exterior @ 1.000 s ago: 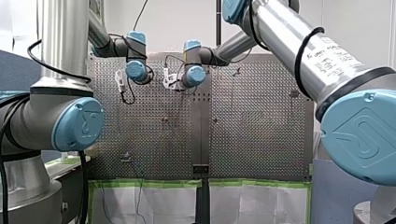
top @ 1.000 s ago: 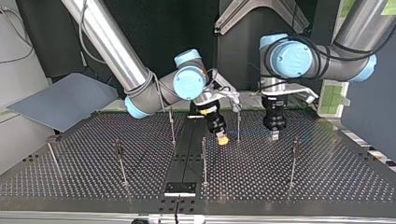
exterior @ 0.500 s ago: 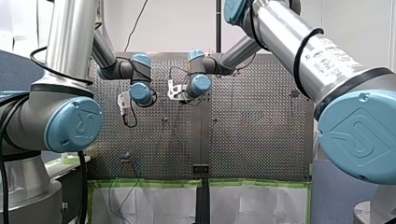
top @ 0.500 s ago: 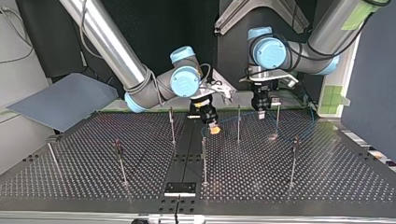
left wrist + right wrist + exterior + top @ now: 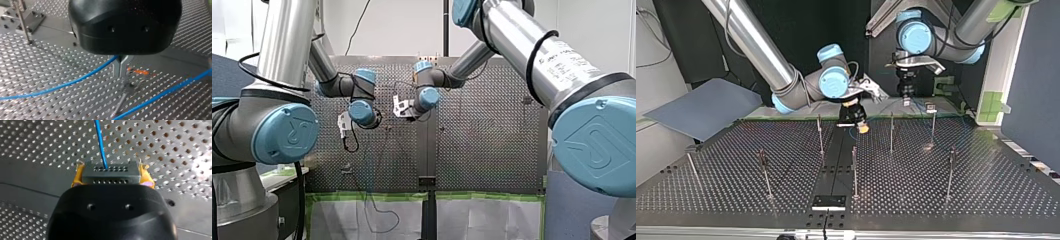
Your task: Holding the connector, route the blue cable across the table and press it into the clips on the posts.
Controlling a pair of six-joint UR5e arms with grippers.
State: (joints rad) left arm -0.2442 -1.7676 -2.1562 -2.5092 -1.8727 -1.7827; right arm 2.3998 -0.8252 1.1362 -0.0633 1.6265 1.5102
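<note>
In my right gripper (image 5: 112,177), pads (image 5: 76,176) clamped, sits the connector (image 5: 110,171); my left gripper (image 5: 121,67) pinches the blue cable (image 5: 75,81).

Black left hand (image 5: 121,75) pinching blue cable (image 5: 75,80), perforated table (image 5: 50,62) beneath

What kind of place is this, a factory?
Most likely a robotics lab or test bench. My left arm and my right arm reach over a metal table full of holes, thin posts stand on it, and my right gripper holds a connector with a blue cable.
</note>
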